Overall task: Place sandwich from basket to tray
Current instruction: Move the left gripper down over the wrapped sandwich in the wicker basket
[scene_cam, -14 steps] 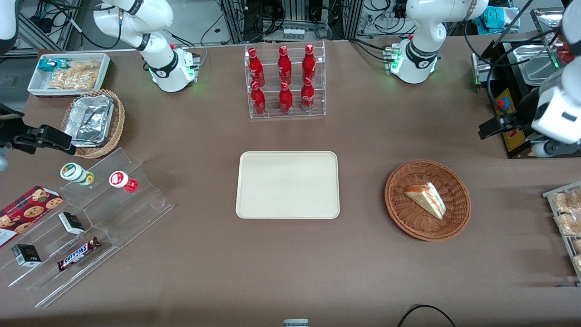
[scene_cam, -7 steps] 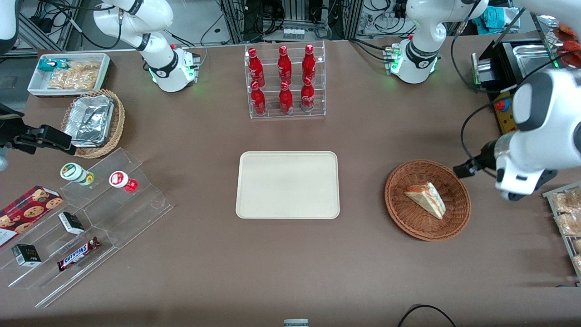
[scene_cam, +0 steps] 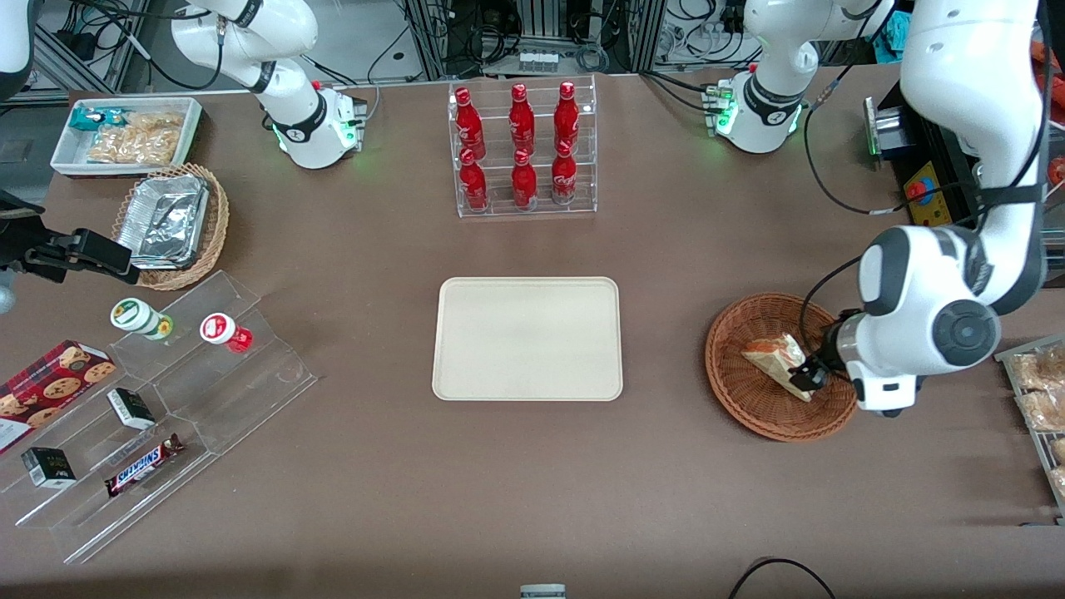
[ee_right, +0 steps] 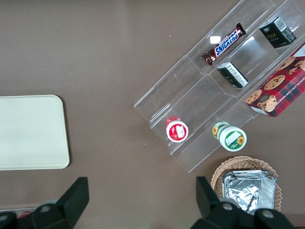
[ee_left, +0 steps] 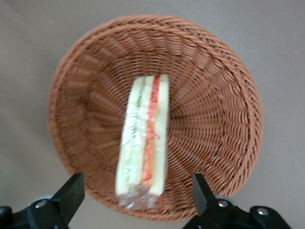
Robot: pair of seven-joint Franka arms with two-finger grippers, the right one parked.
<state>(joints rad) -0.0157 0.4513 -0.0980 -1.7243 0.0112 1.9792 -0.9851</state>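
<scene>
one sandwich [ee_left: 144,143] in basket [ee_left: 228,109], jaws wide apart above it, seemingly untouched, tray [scene_cam: 527,339] beside

One sandwich [scene_cam: 776,361], two baskets [scene_cam: 749,408], one tray [scene_cam: 527,339], six red bottles [scene_cam: 521,143], one end effector [ee_left: 138,198] above the sandwich's basket.

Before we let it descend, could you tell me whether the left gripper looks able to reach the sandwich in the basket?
Probably yes: the gripper hangs open over the sandwich, which lies wrapped in clear film in the basket.
</scene>
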